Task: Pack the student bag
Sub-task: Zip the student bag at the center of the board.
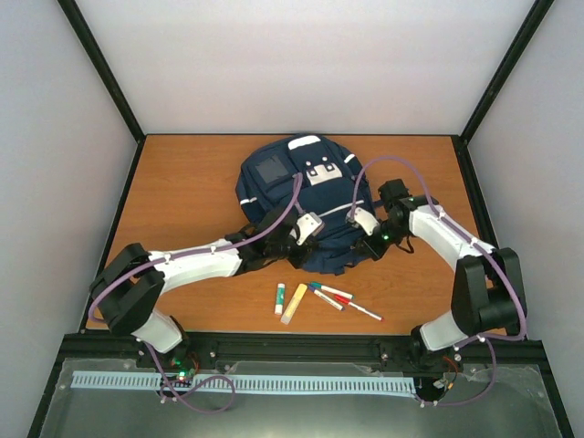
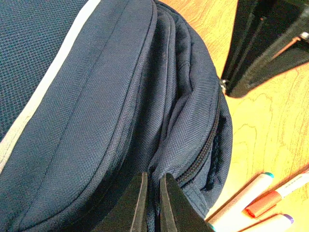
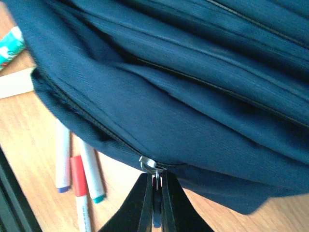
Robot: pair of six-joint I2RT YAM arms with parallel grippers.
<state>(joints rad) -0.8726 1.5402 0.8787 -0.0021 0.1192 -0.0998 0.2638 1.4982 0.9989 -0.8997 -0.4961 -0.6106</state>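
Left end effector (image 2: 154, 178), right end effector (image 3: 155, 179), pinched

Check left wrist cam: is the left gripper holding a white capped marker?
No, the left gripper is pinched on the navy-blue fabric backpack's edge; the markers lie on the wooden table.

Orange-brown wood-grain table (image 1: 182, 182) in the middle. Plain white walls on 3 sides: back wall (image 1: 310, 64), left wall (image 1: 46, 182), right wall (image 1: 547, 182). Black frame posts (image 1: 100, 68) at the back corners (slanting outward in the top view). Near edge: black rail (image 1: 301, 347), then a white slotted strip (image 1: 274, 384) on a grey metal sheet (image 1: 319, 422). Light even, shadows soft.
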